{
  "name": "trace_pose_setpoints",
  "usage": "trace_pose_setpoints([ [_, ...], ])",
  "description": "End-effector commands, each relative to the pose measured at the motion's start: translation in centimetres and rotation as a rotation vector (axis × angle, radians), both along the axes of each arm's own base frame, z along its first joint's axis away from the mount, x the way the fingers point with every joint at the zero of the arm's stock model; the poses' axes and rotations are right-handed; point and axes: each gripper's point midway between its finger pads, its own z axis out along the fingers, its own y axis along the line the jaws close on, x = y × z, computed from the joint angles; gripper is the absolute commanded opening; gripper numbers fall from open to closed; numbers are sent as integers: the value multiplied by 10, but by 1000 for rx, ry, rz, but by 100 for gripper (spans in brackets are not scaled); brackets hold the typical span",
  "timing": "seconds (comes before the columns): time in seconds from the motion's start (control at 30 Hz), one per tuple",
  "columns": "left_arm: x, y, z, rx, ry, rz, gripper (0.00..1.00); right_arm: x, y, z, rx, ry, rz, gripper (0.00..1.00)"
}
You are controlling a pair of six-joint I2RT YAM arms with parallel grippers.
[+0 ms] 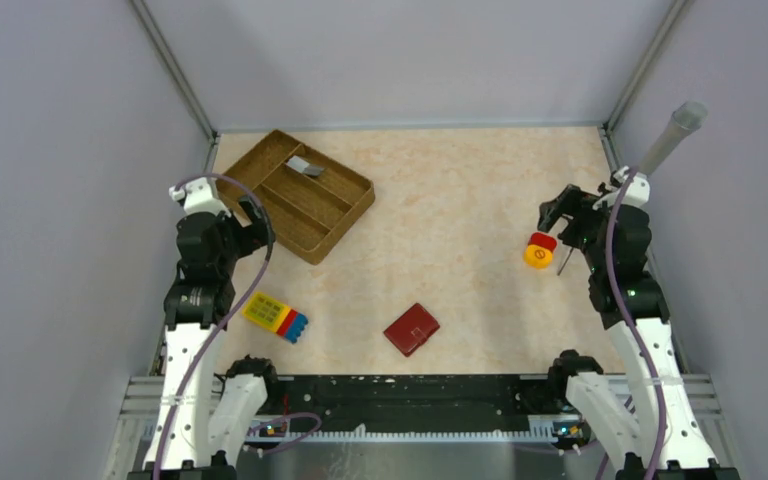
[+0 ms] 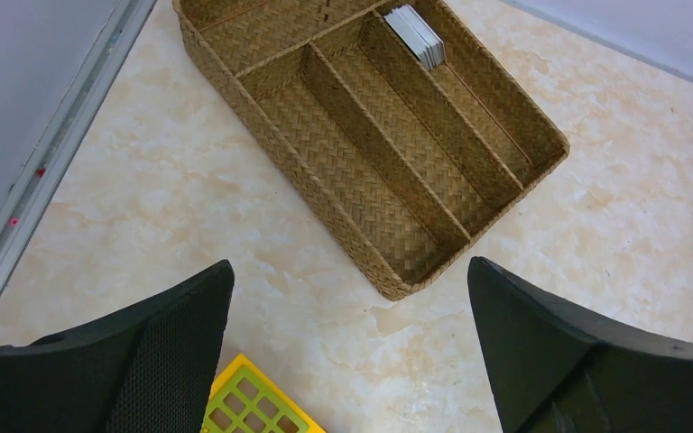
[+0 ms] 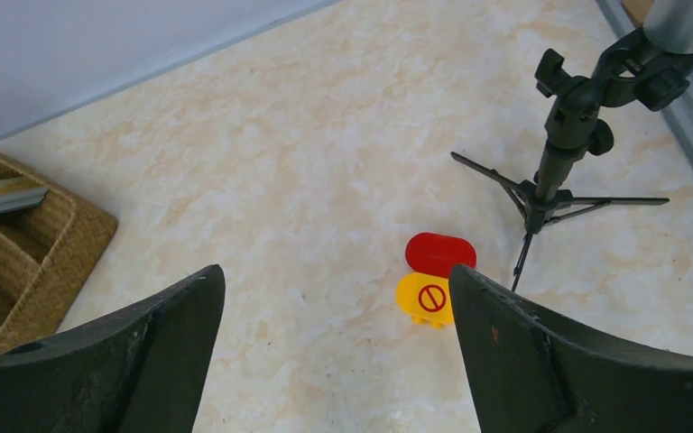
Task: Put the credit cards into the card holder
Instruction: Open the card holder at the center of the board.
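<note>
Overhead view with two wrist views, read from left to right. At far left the left gripper (image 1: pixel 256 212) hangs above the table (image 1: pixel 460 200) with its fingers (image 2: pixel 158 347) spread wide and nothing between them. Just beside it lies a woven tray (image 1: pixel 343 225) split into long compartments. The credit cards (image 1: pixel 303 166) rest there as a small tilted stack of grey-silver edges at the far end of the outermost long compartment (the one farthest from the arms); the left wrist view shows the same stack (image 2: pixel 415 36) leaning against a woven wall. Nearer the arm bases, a yellow-red-blue toy block (image 1: pixel 275 316) lies flat on the table, well apart from the tray. At centre, near the front edge, the card holder (image 1: pixel 411 329), a dark red wallet with a small clasp, lies closed and well apart from the cards. Further right sits a red and yellow disc piece (image 1: pixel 539 250), its yellow part bearing a red prohibition sign. The right gripper (image 1: pixel 557 212) hovers just behind it, its fingers (image 3: pixel 559 361) likewise spread and holding nothing. At far right stands a small black tripod (image 3: pixel 550 180) carrying a grey cylinder.
</note>
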Motion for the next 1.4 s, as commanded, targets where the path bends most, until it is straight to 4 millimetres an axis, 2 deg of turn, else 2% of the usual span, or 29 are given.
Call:
trace_pose_setpoints([
  [0.0,6,0,5,0,-26,-7,99,8,15,18,-4,-61,99,93],
  [0.1,7,-7,-3,-38,-2,-32,99,11,34,8,27,-11,203,93],
  [0.2,11,-33,-15,-97,30,-159,99,10,51,-3,93,54,277,93],
  [0.3,13,-58,-26,-124,72,-260,99,1,82,-19,190,116,385,91],
  [0.4,7,-94,-36,-121,110,-366,99,-16,117,-50,237,203,449,89],
  [0.53,-19,-159,-61,-219,191,-557,99,-48,168,-99,276,354,533,81],
  [0.63,-48,-205,-93,-323,278,-701,99,-73,194,-129,323,462,551,77],
  [0.73,-70,-232,-119,-379,340,-763,99,-99,219,-146,390,527,603,73],
  [0.8,-83,-249,-130,-423,374,-800,99,-112,229,-154,413,559,613,72],
  [0.93,-95,-266,-146,-467,411,-828,99,-127,240,-171,438,608,598,70],
  [1.1,-99,-271,-168,-430,468,-825,98,-131,245,-194,451,642,577,67],
  [1.37,-104,-283,-188,-434,551,-840,85,-125,258,-202,466,622,593,63],
])
